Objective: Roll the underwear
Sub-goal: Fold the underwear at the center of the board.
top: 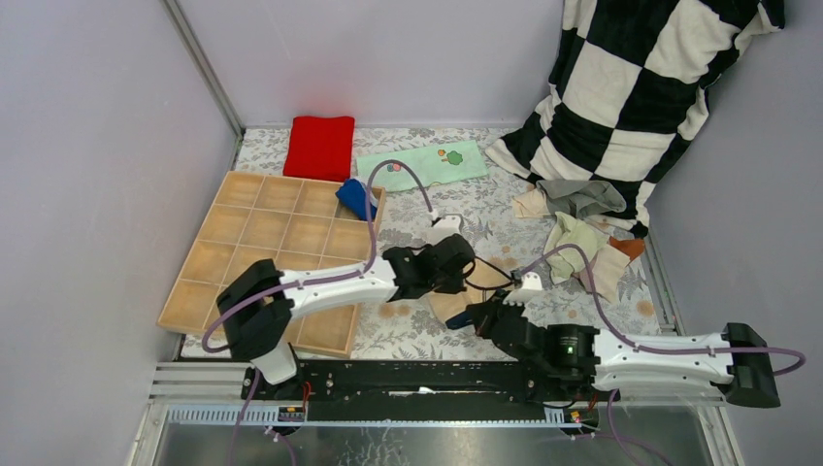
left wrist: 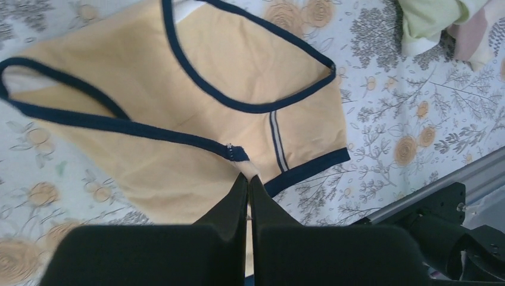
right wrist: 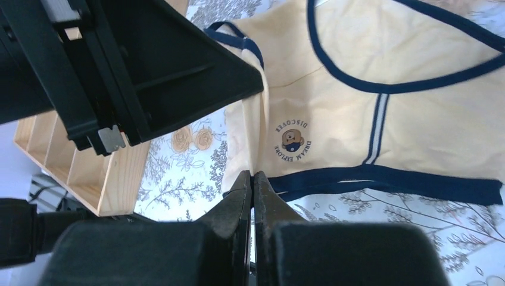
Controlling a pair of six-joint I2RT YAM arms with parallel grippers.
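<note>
we see the tan briefs (top: 450, 305) held up over the floral table cover (top: 505, 209) near the front edge, just right of the wooden tray (top: 252, 238), with both arms meeting over them. in the left wrist view the garment is spread fairly flat, with dark trim running round the waist and leg openings.

the left gripper (left wrist: 248, 179) has its 2 fingers pressed together. its tips sit on the dark trim at the garment's near edge, and a pale sliver of cloth shows between them, so it pinches the fabric. from above, this gripper sits over the far side of the briefs.

the right gripper (right wrist: 251, 176) is squeezed tight as well. its tips are at a corner of the dark hem, and the trim runs in between them. a small round bear badge shows on the cloth just beyond them. from above, this gripper meets the near right side of the briefs.

the blue striped pair (top: 357, 199) sits at the tray's far right corner. a heap of other underwear (top: 582, 238), grey, pale green and beige, lies well apart to the right, at the foot of the checkered blanket (top: 631, 87). the red cloth (top: 320, 146) and the mint cloth (top: 422, 165) lie side by side at the back.
</note>
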